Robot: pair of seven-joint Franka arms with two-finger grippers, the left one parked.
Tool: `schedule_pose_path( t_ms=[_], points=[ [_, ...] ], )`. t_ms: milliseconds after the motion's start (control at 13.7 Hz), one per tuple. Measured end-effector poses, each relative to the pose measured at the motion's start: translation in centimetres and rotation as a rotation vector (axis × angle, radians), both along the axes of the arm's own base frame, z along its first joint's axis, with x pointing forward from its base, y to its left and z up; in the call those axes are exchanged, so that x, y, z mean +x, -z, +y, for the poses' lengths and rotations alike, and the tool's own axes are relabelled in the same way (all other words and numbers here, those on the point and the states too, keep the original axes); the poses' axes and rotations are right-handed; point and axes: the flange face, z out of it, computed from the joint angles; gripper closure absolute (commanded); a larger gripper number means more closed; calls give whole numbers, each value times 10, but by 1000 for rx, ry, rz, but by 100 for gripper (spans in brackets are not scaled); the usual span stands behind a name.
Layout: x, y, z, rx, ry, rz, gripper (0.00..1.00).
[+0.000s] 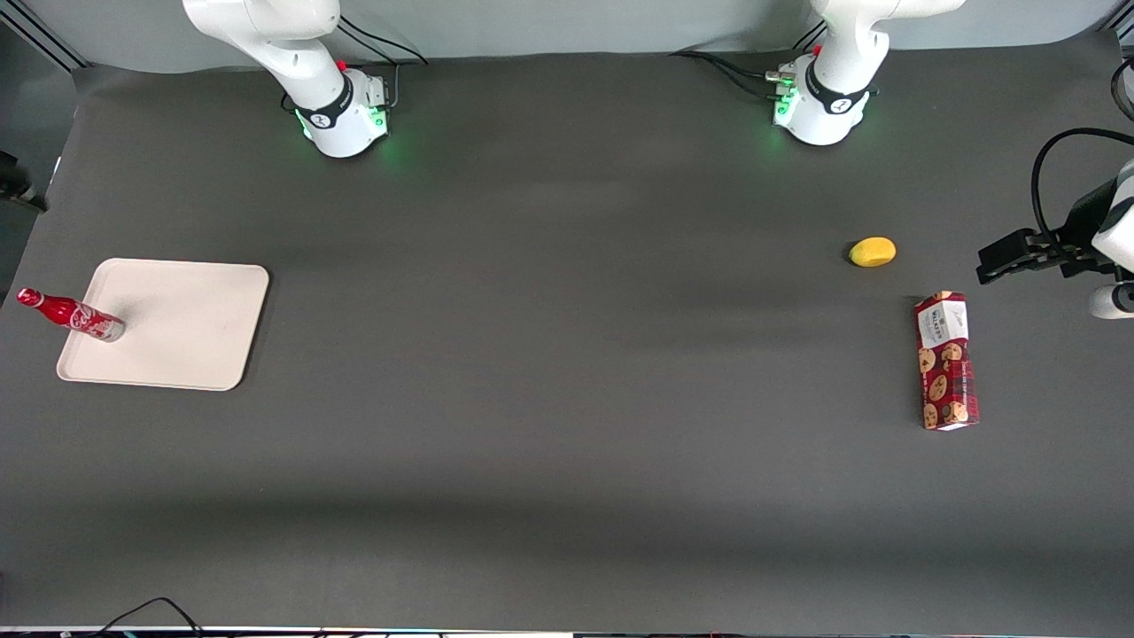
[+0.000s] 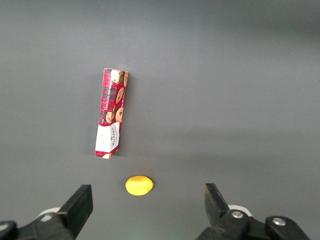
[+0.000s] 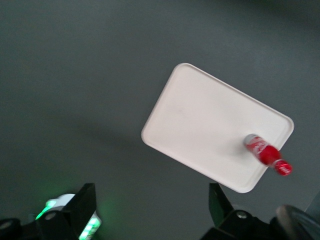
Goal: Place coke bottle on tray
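Front view: slim glossy coke bottle upright on flat rounded tray; tool open.

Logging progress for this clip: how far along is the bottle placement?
Looks done: the coke bottle stands upright on the tray, near its edge. In hand: nothing; the tool is open, high above the table, apart from the bottle. Nothing visibly remains.

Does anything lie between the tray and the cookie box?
Nothing: the front view shows bare dark table between the tray and the cookie box. The pincer hangs open, high above the tray, clear of the coke bottle.
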Motion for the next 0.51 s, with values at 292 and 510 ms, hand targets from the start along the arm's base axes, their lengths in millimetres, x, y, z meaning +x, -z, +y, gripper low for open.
schedule_pose_path(
  t_ms=[292, 510],
  points=[
    [-10, -36, 164, -97, 161, -42, 0],
    [-10, -24, 225, -133, 246, -39, 0]
  ],
)
